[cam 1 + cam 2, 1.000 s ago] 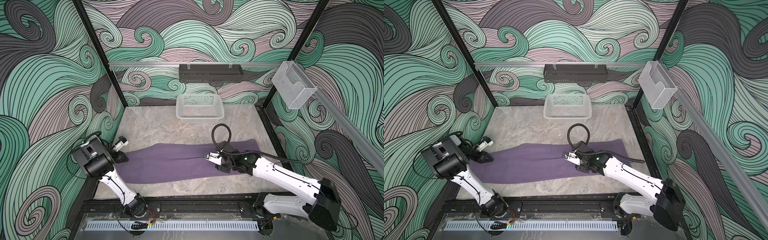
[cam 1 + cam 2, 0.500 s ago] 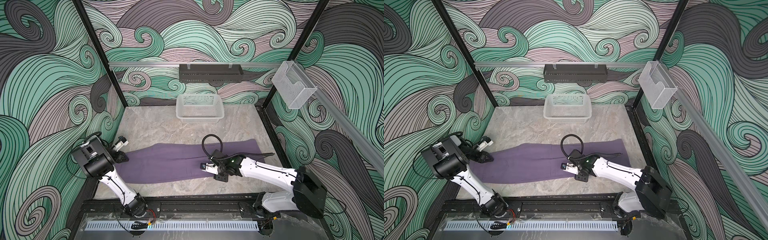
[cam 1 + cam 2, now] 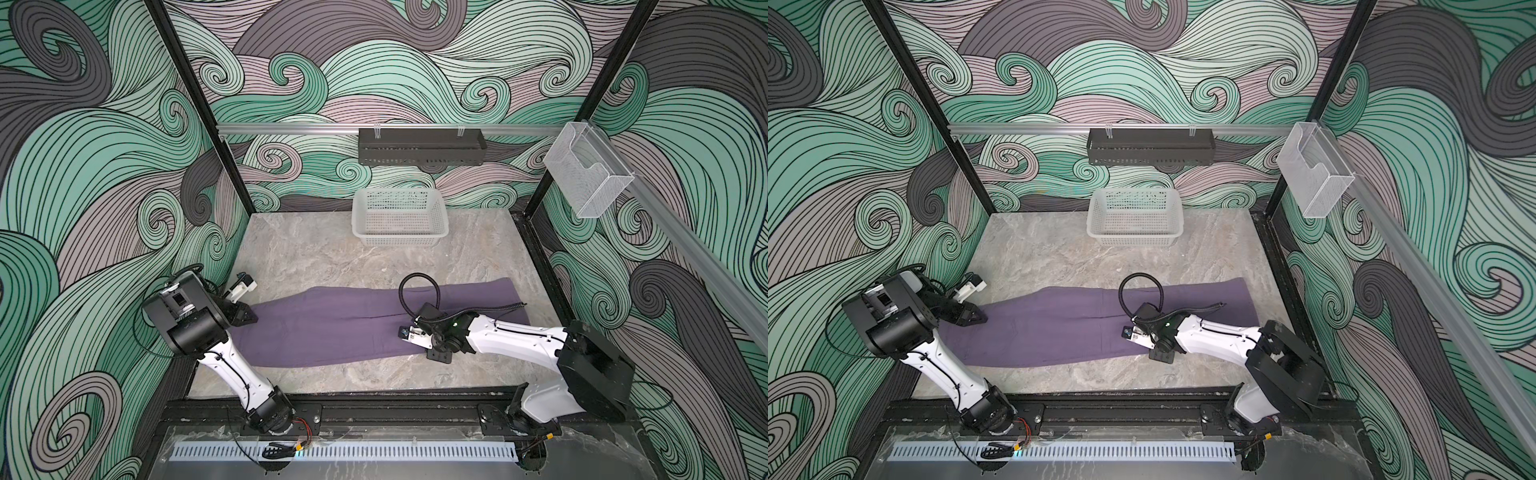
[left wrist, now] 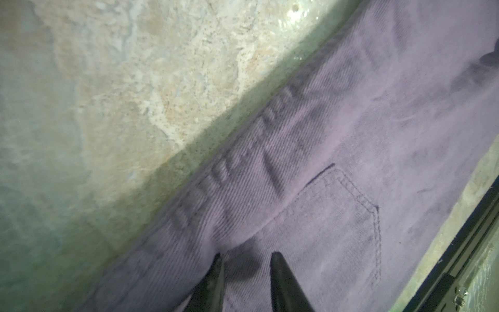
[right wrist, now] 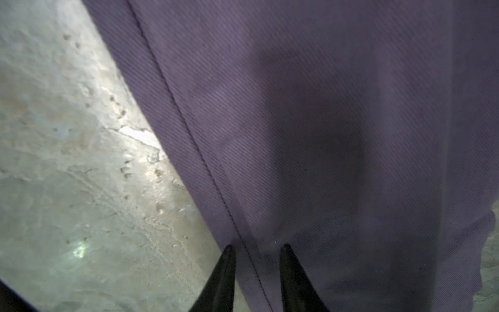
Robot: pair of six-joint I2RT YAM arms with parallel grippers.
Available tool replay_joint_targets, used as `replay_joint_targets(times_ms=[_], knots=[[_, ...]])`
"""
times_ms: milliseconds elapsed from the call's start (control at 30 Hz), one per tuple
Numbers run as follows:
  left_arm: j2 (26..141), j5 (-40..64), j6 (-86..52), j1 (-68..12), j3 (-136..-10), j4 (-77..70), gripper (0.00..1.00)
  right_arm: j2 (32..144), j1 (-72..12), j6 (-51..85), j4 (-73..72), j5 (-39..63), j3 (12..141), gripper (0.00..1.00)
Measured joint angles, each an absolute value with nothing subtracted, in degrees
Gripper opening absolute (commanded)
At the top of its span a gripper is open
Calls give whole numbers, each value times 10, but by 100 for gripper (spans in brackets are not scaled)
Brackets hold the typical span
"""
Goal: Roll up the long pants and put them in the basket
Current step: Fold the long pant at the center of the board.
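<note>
1. Lying flat and unrolled, the long pants (image 3: 332,328) spanned the table (image 3: 311,257) on the arm-base side of the basket (image 3: 399,239), well apart from it.
2. The left arm (image 3: 220,357) stood up from its base, elbow high, forearm folded down onto the waistband, far left of the basket.
3. Its jaws were narrowly apart, fingertips (image 4: 278,270) on the waistband near a pocket; whether they pinched cloth could not be told.
4. The right arm (image 3: 515,336) lay low over the leg end, wrist bent down at the pants' edge farthest from the basket.
5. Its jaws straddled the stitched side seam, fingertips (image 5: 289,270) slightly apart; whether they gripped it could not be told.
</note>
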State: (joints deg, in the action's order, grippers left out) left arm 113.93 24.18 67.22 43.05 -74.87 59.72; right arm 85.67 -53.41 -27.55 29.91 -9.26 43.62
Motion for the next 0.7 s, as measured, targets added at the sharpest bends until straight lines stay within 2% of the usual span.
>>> replay_joint_targets(times_ms=[567,700], knots=[[1143,242,672,430,-752,599,30,885,-534,-270,291,-100,454,25],[1145,243,672,430,-752,600,30,888,-534,-270,288,-105,454,20]])
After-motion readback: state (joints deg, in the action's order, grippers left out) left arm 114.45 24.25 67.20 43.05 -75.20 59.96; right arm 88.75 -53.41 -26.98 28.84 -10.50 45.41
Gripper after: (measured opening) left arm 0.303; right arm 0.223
